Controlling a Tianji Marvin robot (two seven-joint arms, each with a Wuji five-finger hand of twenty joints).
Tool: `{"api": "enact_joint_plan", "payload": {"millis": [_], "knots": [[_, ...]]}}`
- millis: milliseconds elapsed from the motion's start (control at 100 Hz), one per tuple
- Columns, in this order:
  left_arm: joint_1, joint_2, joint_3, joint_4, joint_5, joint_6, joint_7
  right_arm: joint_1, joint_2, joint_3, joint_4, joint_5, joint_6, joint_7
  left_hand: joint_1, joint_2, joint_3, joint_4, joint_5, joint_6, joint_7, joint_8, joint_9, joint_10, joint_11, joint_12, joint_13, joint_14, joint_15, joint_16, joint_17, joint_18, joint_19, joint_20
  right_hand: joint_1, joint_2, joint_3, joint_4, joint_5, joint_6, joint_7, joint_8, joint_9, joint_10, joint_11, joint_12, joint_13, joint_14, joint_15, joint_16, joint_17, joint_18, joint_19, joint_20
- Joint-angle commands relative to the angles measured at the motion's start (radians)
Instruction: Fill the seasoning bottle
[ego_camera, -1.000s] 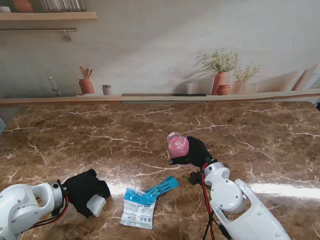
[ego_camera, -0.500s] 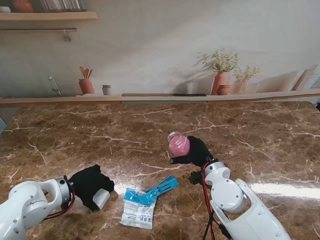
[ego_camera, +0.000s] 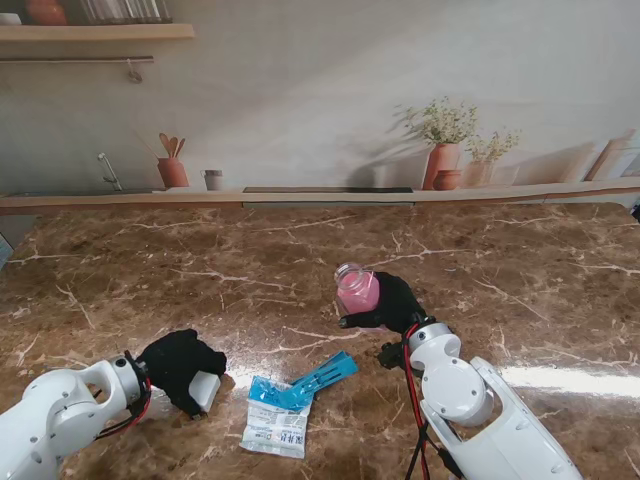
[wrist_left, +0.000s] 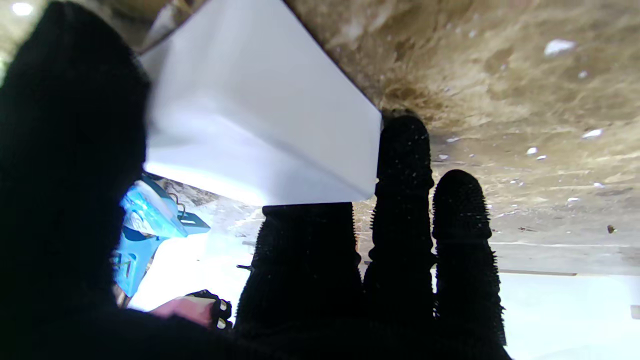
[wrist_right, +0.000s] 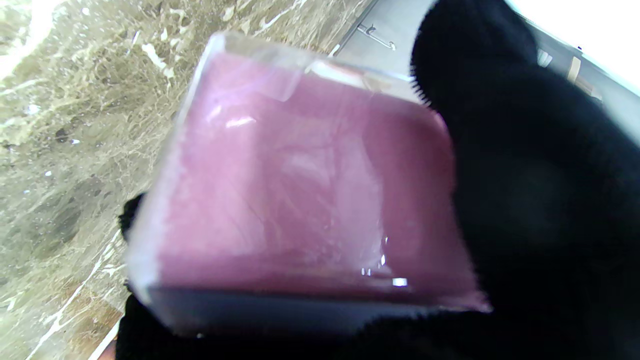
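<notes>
A clear seasoning bottle (ego_camera: 356, 291) filled with pink contents is held tilted above the middle of the brown marble table (ego_camera: 520, 270), its open mouth leaning to the left and away from the robot. The black-gloved right hand (ego_camera: 393, 303) wraps it from the right side, fingers curled around the base; the right wrist view shows the bottle (wrist_right: 300, 190) filling the frame with the thumb (wrist_right: 500, 125) pressed against its wall.

Nearer to the robot and to the left, a torn blue-and-white seasoning packet (ego_camera: 279, 417) lies flat on the marble, with a blue plastic clip (ego_camera: 325, 374) angled across its far corner.

Left of the packet, the black-gloved left hand (ego_camera: 182, 365) sits low over the table, closed on a white cap (ego_camera: 207, 389). The left wrist view shows the cap's white surface (wrist_left: 260, 110) gripped between thumb and fingers (wrist_left: 405, 165), with the blue packet (wrist_left: 145, 225) visible past it.

A printed kitchen backdrop (ego_camera: 300, 90) with shelf, utensils and potted plants stands behind the table.
</notes>
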Motion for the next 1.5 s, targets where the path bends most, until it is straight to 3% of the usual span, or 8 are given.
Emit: {"api": "enact_joint_plan", "payload": {"millis": [0,200,510,750,930,1130,1280,1490], "knots": [[0.035,-0.003,0.011,0.046,0.015,0.017,-0.028,-0.007,-0.001,0.006,-0.015,0.002,0.008,0.013,0.386,0.168,0.253,0.032,0.182,-0.230,0.090,0.018,0.169,0.015,-0.202,-0.155,0.048,0.013,-0.035,-0.022,0.013,-0.003,0.044,0.002,0.213,0.406,0.397,-0.011,0.266,-0.135,0.256,0.037,0.117,-0.081,0.211,0.051,0.168,-0.163,0.838,0.086,-0.002,-0.143,0.087,0.036],[0.016,-0.018,-0.003,0.014,-0.063,0.040,-0.054,-0.018,0.002,0.022,-0.033,-0.008,0.018,0.020,0.376,0.161,0.273,0.029,0.263,-0.224,0.060,-0.069,0.221,0.026,-0.234,-0.192,0.077,0.024,-0.049,-0.055,0.033,0.004,0.038,0.009,0.214,0.406,0.397,-0.011,0.267,-0.132,0.258,0.038,0.117,-0.080,0.212,0.052,0.168,-0.163,0.838,0.086,-0.002,-0.143,0.086,0.037],[0.002,-0.038,-0.041,-0.094,-0.193,0.088,-0.107,-0.034,0.008,0.038,-0.061,-0.053,0.048,0.021,0.376,0.160,0.283,0.028,0.263,-0.219,0.069,-0.082,0.223,0.030,-0.235,-0.183,0.076,0.027,-0.041,-0.057,0.032,0.003,0.030,0.007,0.213,0.409,0.395,-0.011,0.267,-0.133,0.258,0.038,0.116,-0.079,0.213,0.052,0.168,-0.166,0.836,0.085,-0.002,-0.143,0.086,0.038],[-0.034,-0.047,-0.042,-0.218,-0.347,0.145,-0.197,-0.050,0.014,0.051,-0.103,-0.080,0.083,0.030,0.378,0.162,0.284,0.027,0.259,-0.215,0.072,-0.079,0.220,0.033,-0.234,-0.174,0.070,0.032,-0.034,-0.047,0.027,0.008,0.031,0.014,0.213,0.409,0.394,-0.011,0.269,-0.130,0.258,0.038,0.119,-0.079,0.215,0.053,0.175,-0.168,0.838,0.086,0.007,-0.148,0.087,0.038],[-0.093,-0.054,0.007,-0.309,-0.485,0.227,-0.248,-0.057,0.016,0.052,-0.118,-0.084,0.092,0.040,0.381,0.164,0.284,0.028,0.258,-0.209,0.072,-0.075,0.220,0.037,-0.235,-0.169,0.070,0.036,-0.031,-0.042,0.025,0.011,0.032,0.021,0.214,0.407,0.396,-0.010,0.273,-0.127,0.258,0.039,0.123,-0.077,0.218,0.054,0.181,-0.169,0.839,0.087,0.014,-0.151,0.088,0.039],[-0.198,-0.066,0.097,-0.350,-0.602,0.331,-0.272,-0.061,0.020,0.047,-0.124,-0.097,0.095,0.047,0.384,0.168,0.281,0.029,0.255,-0.204,0.071,-0.072,0.217,0.041,-0.236,-0.163,0.066,0.041,-0.030,-0.037,0.020,0.015,0.032,0.026,0.213,0.405,0.399,-0.010,0.278,-0.124,0.259,0.040,0.127,-0.074,0.225,0.060,0.186,-0.169,0.842,0.088,0.021,-0.152,0.088,0.038],[-0.262,-0.075,0.158,-0.366,-0.634,0.383,-0.267,-0.066,0.022,0.040,-0.134,-0.086,0.098,0.061,0.387,0.171,0.279,0.030,0.252,-0.200,0.071,-0.067,0.214,0.042,-0.237,-0.160,0.062,0.042,-0.030,-0.033,0.015,0.015,0.031,0.031,0.214,0.405,0.401,-0.010,0.281,-0.121,0.261,0.042,0.131,-0.073,0.229,0.064,0.190,-0.167,0.844,0.089,0.025,-0.153,0.088,0.037],[-0.340,-0.088,0.240,-0.358,-0.648,0.407,-0.239,-0.065,0.026,0.039,-0.148,-0.060,0.108,0.094,0.390,0.176,0.274,0.032,0.249,-0.201,0.068,-0.063,0.210,0.040,-0.238,-0.157,0.055,0.040,-0.034,-0.028,0.008,0.010,0.026,0.036,0.214,0.405,0.403,-0.010,0.284,-0.116,0.260,0.043,0.132,-0.069,0.231,0.068,0.194,-0.165,0.847,0.091,0.031,-0.152,0.088,0.037]]}}
